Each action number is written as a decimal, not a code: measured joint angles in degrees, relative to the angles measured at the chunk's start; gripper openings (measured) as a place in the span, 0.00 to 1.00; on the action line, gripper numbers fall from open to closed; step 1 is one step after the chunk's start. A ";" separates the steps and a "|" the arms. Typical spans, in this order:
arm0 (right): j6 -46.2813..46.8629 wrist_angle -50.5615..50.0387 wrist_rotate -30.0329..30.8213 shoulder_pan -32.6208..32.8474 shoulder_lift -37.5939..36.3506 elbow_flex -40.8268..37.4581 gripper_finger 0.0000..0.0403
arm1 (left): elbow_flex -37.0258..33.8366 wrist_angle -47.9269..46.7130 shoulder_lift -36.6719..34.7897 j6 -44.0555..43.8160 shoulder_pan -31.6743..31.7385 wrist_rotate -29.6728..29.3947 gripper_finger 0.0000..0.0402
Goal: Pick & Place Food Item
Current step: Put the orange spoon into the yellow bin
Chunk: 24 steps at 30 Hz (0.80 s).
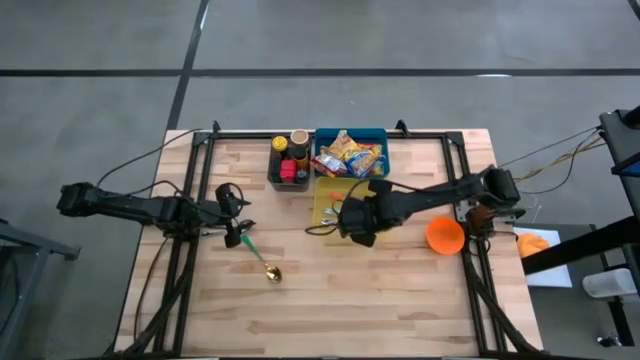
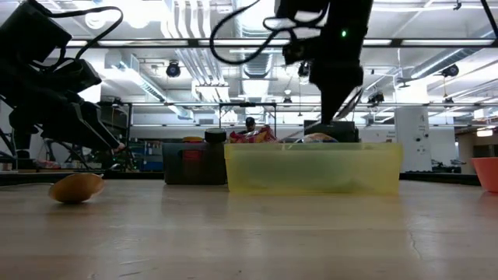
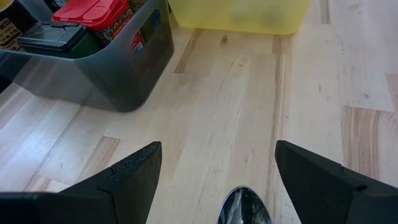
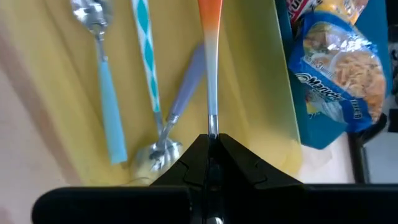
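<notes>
Wooden table in a bright workshop: the right gripper hangs over the yellow bin, pinched tight on an orange-handled utensil.

Snack packets fill the blue bin at twelve o'clock of the yellow one; a grey bin of jars sits at ten. The left gripper waits at the table's nine o'clock side, fingers spread wide and empty, a gold spoon lying nearby at five o'clock.

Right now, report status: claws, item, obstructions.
Right claw shut on orange-handled utensil, over yellow bin. Left claw open, idle above gold spoon. Nothing blocking.
</notes>
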 joint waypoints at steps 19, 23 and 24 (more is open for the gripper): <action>-3.41 24.41 -9.00 -5.93 -1.95 -15.59 0.06 | 0.00 -0.01 -0.02 0.00 -0.01 0.00 0.79; -3.34 29.47 -8.79 -6.15 -3.70 -18.19 0.06 | 0.00 0.01 -0.02 0.00 0.01 0.00 0.79; -3.22 30.30 -8.78 -6.24 -4.14 -18.80 0.06 | 0.00 0.01 -0.01 0.00 0.01 0.00 0.79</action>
